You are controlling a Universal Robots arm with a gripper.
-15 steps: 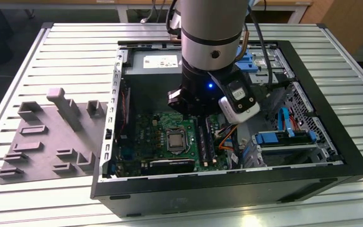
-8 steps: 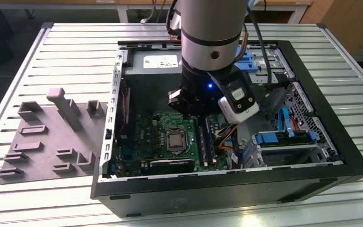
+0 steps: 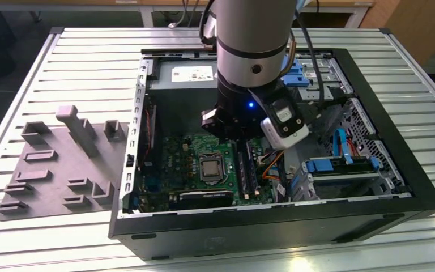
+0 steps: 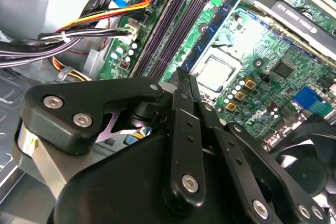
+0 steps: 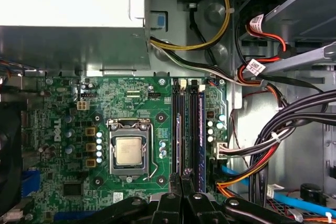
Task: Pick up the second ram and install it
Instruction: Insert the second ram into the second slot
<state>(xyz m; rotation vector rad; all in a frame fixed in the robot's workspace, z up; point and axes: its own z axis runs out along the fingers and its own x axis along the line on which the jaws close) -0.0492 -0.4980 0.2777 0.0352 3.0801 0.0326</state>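
First, in the exterior view, an open computer case [image 3: 399,187] lies on a slatted metal counter [image 3: 89,51], with a grey holder tray [image 3: 51,170] just beside it on the exterior view's left. The arm [image 3: 251,39] reaches down from the top middle of the frame into the case, and its gripper [image 3: 239,136] sits low over the green motherboard [image 3: 179,153]. At the back of the case, the grey power supply [image 3: 183,76] carries a white label whose print is too small to read. In the second wrist view, the gripper [image 4: 184,80] has its fingers [image 4: 179,98] drawn together on the near end of the second ram [image 4: 220,22]. This blue-black stick runs away from the fingertips, beside the empty dark slots [image 4: 168,30]. I cannot tell whether it is fully seated. Orange, yellow and black cables [image 4: 105,19] pass close to the slots' other side. In the first wrist view, the gripper [image 5: 185,177] is likewise clamped on the second ram [image 5: 178,140]. No other stick can be seen in the slots. There is white lettering on the motherboard [image 5: 63,103], a printed label on the power supply [image 5: 68,3], and small white tags on the red cables [image 5: 254,24].
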